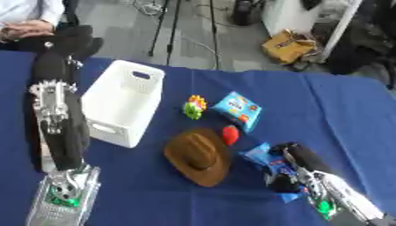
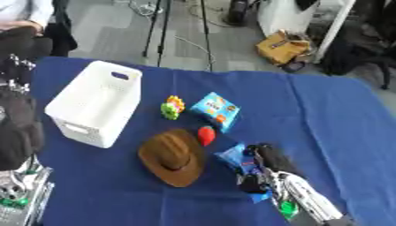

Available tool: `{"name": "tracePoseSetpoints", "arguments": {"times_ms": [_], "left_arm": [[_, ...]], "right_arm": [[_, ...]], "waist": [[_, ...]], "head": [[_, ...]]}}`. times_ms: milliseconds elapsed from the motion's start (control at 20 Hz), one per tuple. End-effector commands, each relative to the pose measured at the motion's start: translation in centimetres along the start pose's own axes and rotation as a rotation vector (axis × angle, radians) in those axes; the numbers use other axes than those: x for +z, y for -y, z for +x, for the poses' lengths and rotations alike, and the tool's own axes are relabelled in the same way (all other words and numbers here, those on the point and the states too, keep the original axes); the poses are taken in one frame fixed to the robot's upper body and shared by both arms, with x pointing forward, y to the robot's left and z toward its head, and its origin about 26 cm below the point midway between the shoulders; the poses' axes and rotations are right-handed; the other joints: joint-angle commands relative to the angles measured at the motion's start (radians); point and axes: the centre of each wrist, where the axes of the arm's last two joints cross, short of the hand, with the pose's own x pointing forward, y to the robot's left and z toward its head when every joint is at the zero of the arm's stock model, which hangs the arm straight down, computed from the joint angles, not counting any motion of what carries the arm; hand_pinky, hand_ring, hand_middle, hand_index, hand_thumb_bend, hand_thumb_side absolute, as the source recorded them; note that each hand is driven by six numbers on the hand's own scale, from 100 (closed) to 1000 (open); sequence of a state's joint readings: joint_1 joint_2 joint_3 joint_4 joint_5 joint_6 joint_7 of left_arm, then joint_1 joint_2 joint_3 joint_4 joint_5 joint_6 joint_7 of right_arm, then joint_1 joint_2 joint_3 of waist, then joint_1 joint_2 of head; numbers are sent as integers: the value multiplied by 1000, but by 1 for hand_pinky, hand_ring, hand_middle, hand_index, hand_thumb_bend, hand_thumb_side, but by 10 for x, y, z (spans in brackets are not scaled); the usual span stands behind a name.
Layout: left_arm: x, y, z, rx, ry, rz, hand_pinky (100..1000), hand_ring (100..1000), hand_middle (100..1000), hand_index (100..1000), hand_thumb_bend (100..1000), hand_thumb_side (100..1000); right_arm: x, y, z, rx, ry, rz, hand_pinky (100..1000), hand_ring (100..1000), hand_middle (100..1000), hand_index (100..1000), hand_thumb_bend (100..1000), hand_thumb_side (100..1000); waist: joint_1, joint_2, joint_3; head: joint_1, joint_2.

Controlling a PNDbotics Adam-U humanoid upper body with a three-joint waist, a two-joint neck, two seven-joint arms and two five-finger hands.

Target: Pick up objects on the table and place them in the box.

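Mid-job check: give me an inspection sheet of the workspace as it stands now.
Surface: blue tablecloth, lying askew.
Job's things: white box at left, nothing seen inside; brown hat; red object beside the hat; green-yellow toy; blue snack packet; blue packet under the right hand.
Clutter: nothing seen.
Hands: right hand on the blue packet, grip unclear; left hand raised at far left edge, fingers unclear.
Cables: on the floor beyond the table.
Surroundings: tripod legs, yellow bag.
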State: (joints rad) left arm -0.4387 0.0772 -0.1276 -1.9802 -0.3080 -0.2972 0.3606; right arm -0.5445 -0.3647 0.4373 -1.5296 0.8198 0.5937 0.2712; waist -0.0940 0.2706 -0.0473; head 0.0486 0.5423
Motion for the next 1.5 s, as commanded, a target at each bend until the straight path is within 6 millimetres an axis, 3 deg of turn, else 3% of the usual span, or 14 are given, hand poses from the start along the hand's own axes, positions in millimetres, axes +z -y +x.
{"name": "tracePoseSetpoints", "arguments": {"times_ms": [50,700,1500], "left_arm": [[-4,2,6,16,22,5,805,724,725,721,100,1000],[-2,1,5,15,15,4,804,724,726,720,100,1000],[0,2,5,19,8,-7,802,727,728,720,100,1000]], "right_arm": [[7,22,-4,2,2,-58,364,605,559,673,100,223],[26,54,-2,16,22,-125,327,592,544,646,100,222],[59,124,13,82,88,-277,276,581,529,616,100,253]], "waist": [[3,-18,-2],[1,-19,-15],[-5,-27,-2]], "head": [[3,-8],[9,-14],[4,-19]]}}
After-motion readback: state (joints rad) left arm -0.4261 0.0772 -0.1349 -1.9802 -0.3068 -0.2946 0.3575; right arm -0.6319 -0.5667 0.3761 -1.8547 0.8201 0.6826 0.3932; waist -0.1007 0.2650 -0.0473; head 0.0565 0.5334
